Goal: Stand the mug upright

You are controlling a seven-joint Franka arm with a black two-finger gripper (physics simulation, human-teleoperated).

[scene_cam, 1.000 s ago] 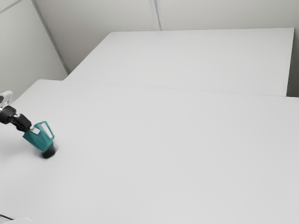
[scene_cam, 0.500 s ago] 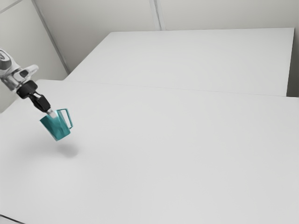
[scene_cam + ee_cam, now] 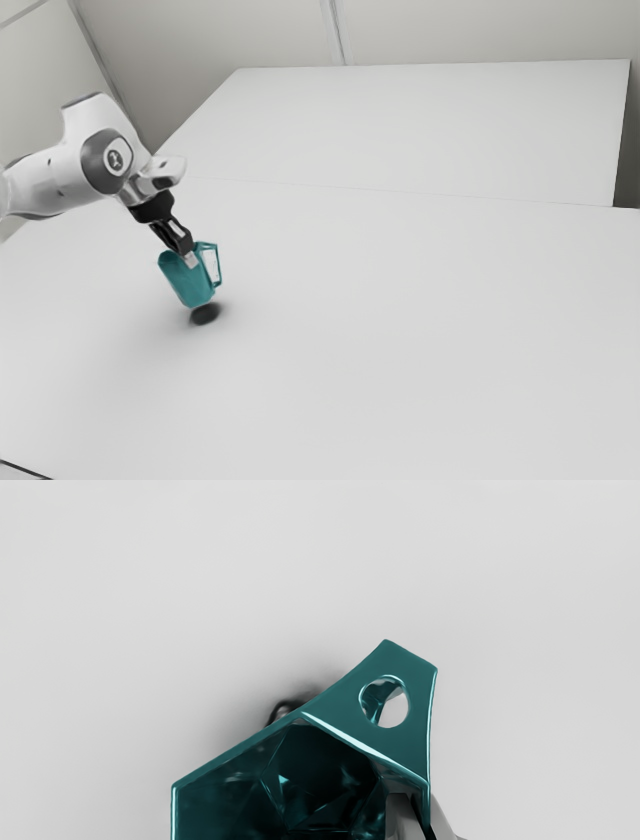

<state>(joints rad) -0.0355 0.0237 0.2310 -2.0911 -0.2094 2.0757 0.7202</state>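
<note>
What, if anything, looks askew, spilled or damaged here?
The faceted teal mug is askew: it leans in the grey-tipped fingers, which pinch its wall near the handle, one inside, one outside. The small black patch under its base is probably just shadow. I see no spill or damage.

Counter (image 3: 420, 340): wht, plain, smooth.
Behind counter: 2nd flat wht surface (image 3: 430, 130), dk gap (image 3: 630, 170) at ext. view's right.
Back wall (image 3: 220, 35): lt gray, vert. seam (image 3: 338, 32).
Light: soft, diffuse.
</note>
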